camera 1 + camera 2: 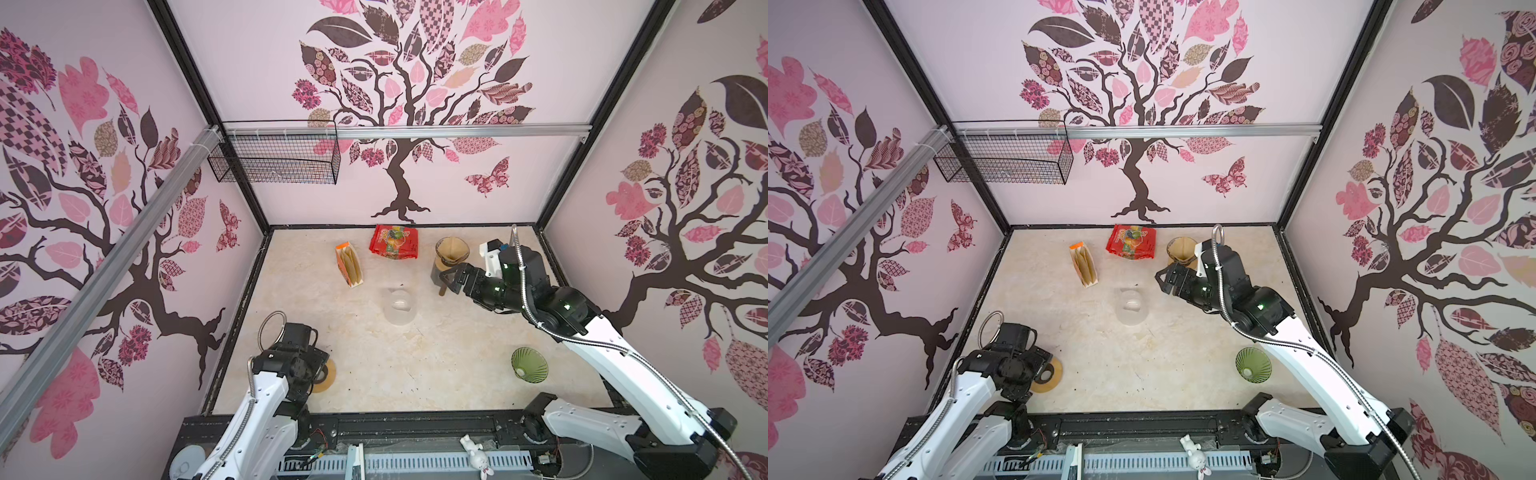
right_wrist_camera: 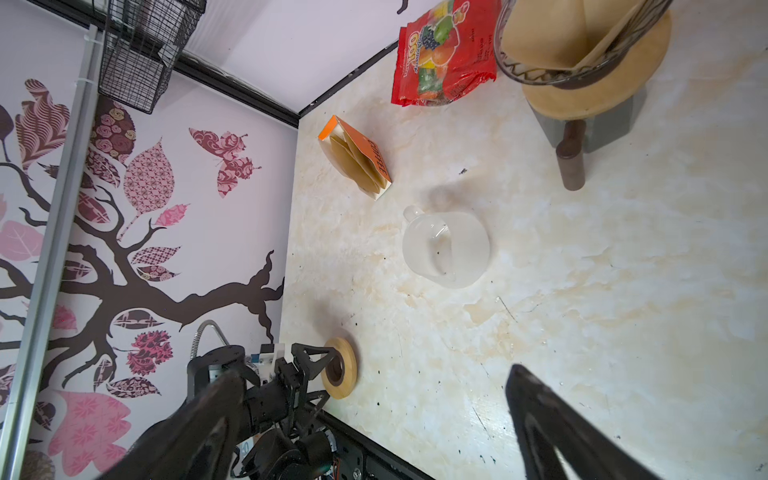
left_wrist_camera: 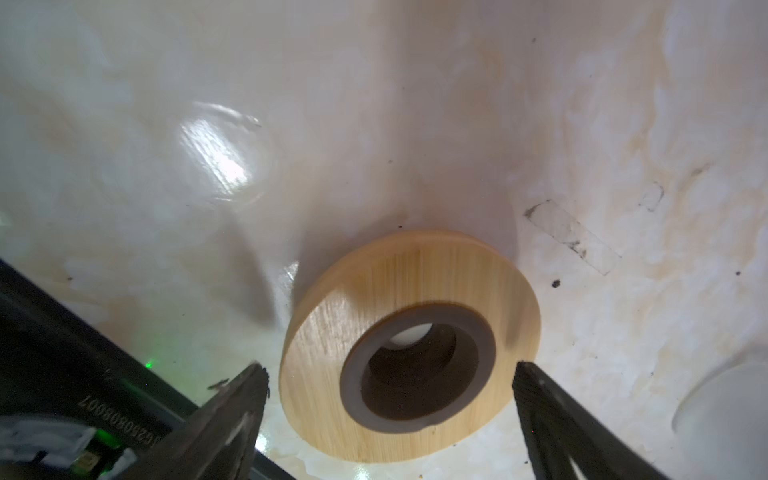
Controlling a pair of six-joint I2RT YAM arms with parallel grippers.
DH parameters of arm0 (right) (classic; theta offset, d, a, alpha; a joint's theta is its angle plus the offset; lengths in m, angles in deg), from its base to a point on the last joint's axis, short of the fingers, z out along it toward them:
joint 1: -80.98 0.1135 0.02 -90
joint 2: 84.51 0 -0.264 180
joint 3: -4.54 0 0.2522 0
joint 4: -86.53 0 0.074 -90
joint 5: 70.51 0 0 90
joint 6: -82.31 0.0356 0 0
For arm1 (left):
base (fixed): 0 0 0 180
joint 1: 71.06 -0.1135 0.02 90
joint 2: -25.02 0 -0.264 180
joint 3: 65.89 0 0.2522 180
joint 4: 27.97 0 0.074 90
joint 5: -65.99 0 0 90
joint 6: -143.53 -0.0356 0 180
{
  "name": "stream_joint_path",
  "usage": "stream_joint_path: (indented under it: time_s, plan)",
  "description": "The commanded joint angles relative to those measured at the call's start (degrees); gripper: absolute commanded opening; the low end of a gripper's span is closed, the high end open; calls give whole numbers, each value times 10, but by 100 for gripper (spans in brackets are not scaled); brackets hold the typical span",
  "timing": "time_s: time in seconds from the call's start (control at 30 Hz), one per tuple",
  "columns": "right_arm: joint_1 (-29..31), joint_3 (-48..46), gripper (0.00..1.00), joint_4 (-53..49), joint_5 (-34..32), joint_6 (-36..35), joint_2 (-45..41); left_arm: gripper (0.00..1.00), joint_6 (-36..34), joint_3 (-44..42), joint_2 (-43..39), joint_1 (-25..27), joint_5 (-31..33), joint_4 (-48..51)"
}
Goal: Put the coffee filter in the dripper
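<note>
The brown paper coffee filter [image 2: 552, 37] is sitting inside the dark dripper [image 2: 536, 75], which is resting on a wooden stand [image 2: 602, 87] at the back of the counter [image 1: 415, 374], just right of centre. The right end effector [image 1: 1161, 283] is hovering just beside the stand with its jaws spread wide, gripping nothing. The left end effector [image 3: 389, 369] is hanging open over a wooden ring [image 3: 332, 332] near the counter's front left edge, a finger on either side of it. An orange box of filters [image 1: 349, 264], a red candy bag [image 1: 394, 242] and a clear glass carafe [image 1: 400, 306] are lying apart across the middle.
</note>
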Motion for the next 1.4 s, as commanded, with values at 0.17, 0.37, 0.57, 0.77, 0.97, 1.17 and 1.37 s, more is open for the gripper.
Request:
stream_joint_path:
  time_s: [0.17, 0.37, 0.57, 0.77, 0.97, 1.17, 1.37]
  plan:
    - [-36, 2, 100, 10, 63, 16, 12, 93, -4, -53, 10, -2, -65, -119]
    - [-43, 4, 100, 16, 76, 15, 15, 93, -14, -58, 40, -2, -73, -202]
    - [-43, 13, 100, 22, 87, 8, 13, 92, -23, -54, 126, -1, -86, -331]
    - [-42, 19, 100, 13, 64, -2, 8, 92, -24, -35, 226, 0, -114, -448]
    - [-43, 18, 100, 16, 61, -5, 3, 92, -25, -8, 282, 3, -113, -476]
    - [-43, 21, 100, 18, 83, -10, -2, 87, -21, -51, 190, -5, -111, -420]
    - [-43, -3, 100, 28, 83, -11, -4, 77, -20, -87, 68, -29, -122, -357]
